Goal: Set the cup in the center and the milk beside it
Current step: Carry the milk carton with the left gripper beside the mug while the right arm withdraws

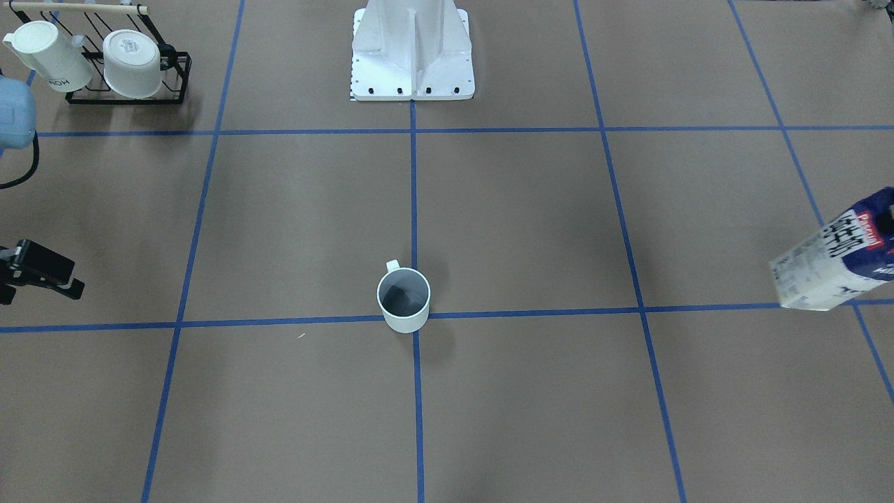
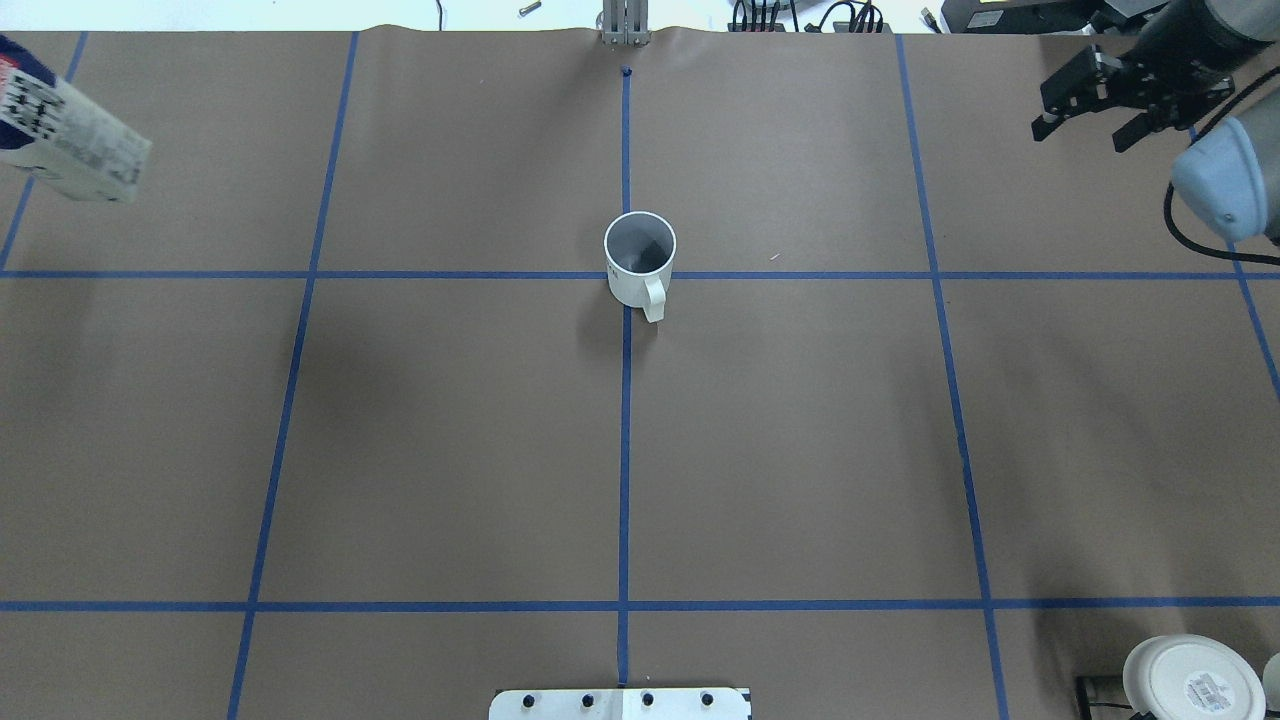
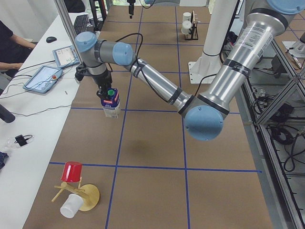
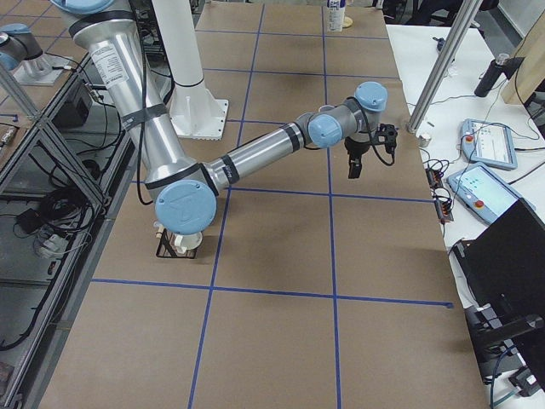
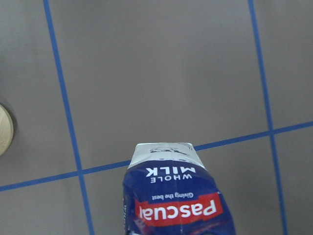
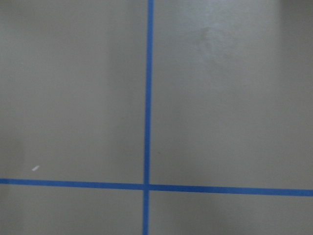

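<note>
Cup: the cup (image 1: 404, 300) stands upright on the table (image 1: 531, 216), right where two blue tape lines (image 1: 531, 313) cross in the middle. Its dark inside faces up and its handle points towards the robot base (image 1: 412, 52). Nothing touches it.
Milk: the milk (image 3: 110, 102) hangs clear of the table, green cap up, with its shadow on the paper below. It is far out on the robot's left side, well apart from the cup. The left wrist view shows the red banner and the word "MILK" just under the camera.
Left gripper: the left gripper (image 3: 105, 90) pinches the top of the milk carton, its fingers pressed against it.
Right gripper: the right gripper (image 2: 1085, 128) hangs above the table at the far right side, fingers spread, with nothing between them. Its wrist camera sees only brown paper and a tape crossing.
Rack: a black wire rack (image 1: 174, 77) near the robot base holds two white cups, one of them upside down.
Mug stand: a wooden stand (image 3: 88, 196) at the table's left end carries a red cup (image 3: 72, 171) and a white cup (image 3: 70, 206).
</note>
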`<state>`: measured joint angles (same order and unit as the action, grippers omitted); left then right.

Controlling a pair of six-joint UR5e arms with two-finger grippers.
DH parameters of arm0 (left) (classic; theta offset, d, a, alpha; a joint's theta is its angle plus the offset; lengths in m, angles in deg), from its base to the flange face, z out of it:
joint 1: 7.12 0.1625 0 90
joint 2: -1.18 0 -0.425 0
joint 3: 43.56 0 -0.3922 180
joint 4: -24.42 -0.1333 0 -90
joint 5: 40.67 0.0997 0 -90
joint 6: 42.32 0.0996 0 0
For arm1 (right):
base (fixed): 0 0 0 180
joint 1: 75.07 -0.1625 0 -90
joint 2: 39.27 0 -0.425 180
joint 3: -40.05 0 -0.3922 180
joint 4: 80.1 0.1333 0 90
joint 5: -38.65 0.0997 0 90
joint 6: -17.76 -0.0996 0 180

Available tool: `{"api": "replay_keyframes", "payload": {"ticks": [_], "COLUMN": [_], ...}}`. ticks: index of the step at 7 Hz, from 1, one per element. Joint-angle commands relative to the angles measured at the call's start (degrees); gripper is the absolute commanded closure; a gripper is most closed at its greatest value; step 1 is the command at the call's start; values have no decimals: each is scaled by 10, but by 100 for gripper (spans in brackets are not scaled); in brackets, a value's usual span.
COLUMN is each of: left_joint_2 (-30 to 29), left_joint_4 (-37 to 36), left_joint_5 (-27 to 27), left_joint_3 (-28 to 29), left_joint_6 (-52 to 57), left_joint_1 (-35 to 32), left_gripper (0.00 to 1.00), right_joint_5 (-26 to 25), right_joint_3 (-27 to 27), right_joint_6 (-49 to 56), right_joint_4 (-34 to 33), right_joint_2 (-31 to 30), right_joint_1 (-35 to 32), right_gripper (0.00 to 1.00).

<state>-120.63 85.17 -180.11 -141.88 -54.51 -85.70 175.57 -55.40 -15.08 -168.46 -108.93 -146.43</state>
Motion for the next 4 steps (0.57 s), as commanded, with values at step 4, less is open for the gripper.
{"api": "replay_keyframes", "payload": {"ticks": [4], "left_joint_2": [-177], "left_joint_4": [258], "left_joint_5": [96], "left_joint_3": [114], "left_joint_6": [-541], "left_joint_1": [292], "left_gripper": [100], "right_joint_5": [32], "right_joint_3": [-29], "right_joint_6": [153], "right_joint_4": [3], "right_joint_2": [-145], "right_joint_1": [-76], "right_gripper": [0]}}
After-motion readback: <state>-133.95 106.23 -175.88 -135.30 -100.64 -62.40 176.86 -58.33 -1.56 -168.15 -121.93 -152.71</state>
